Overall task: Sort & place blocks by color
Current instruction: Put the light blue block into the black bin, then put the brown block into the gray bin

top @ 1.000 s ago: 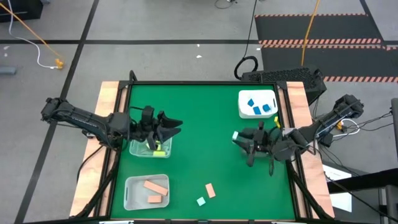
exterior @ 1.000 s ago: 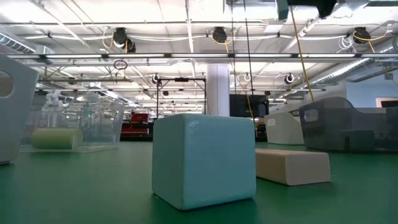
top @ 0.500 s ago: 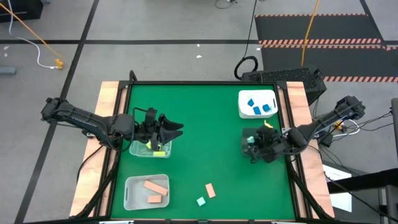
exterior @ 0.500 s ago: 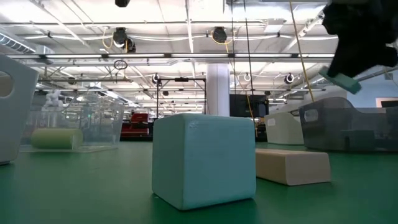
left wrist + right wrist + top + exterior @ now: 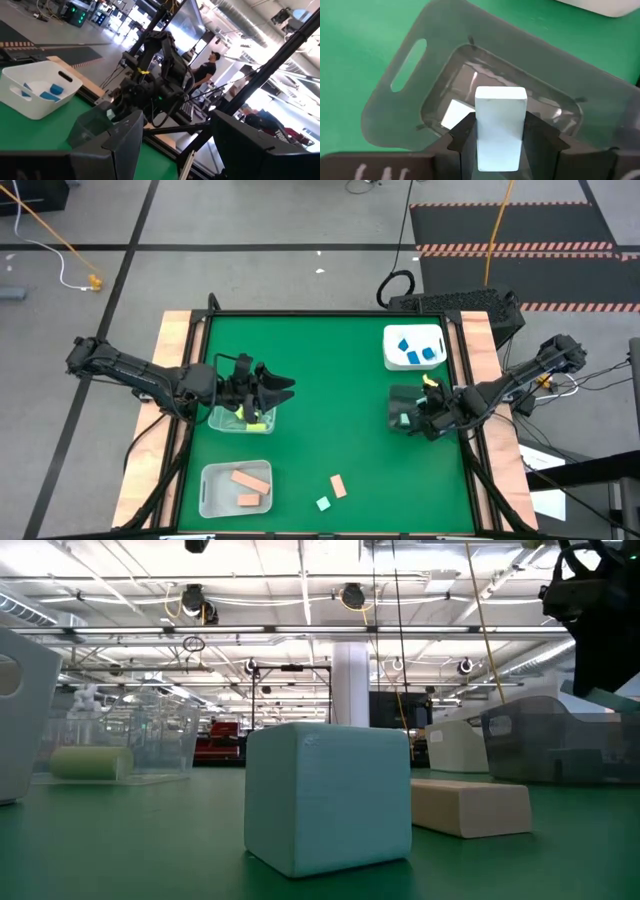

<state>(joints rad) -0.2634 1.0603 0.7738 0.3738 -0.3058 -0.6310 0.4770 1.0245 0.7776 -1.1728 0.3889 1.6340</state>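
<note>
Right gripper [image 5: 500, 142] pinches mint block [image 5: 500, 127] over clear tub [image 5: 410, 65] at table's right; we judge release near. Left gripper [image 5: 268, 388] hovers part-open, empty, over tub of yellow blocks [image 5: 222, 420]. Blue [image 5: 416, 351], peach [image 5: 247, 483] binned. Left: 1 peach bar [image 5: 338, 485], 1 mint cube [image 5: 323, 503]. Right wrist view shows grip.

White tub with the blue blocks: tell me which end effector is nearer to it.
Right. The right end effector sits just below the white tub in the high view, on the same side; the left end effector is across the table, over the clear tub.
</note>
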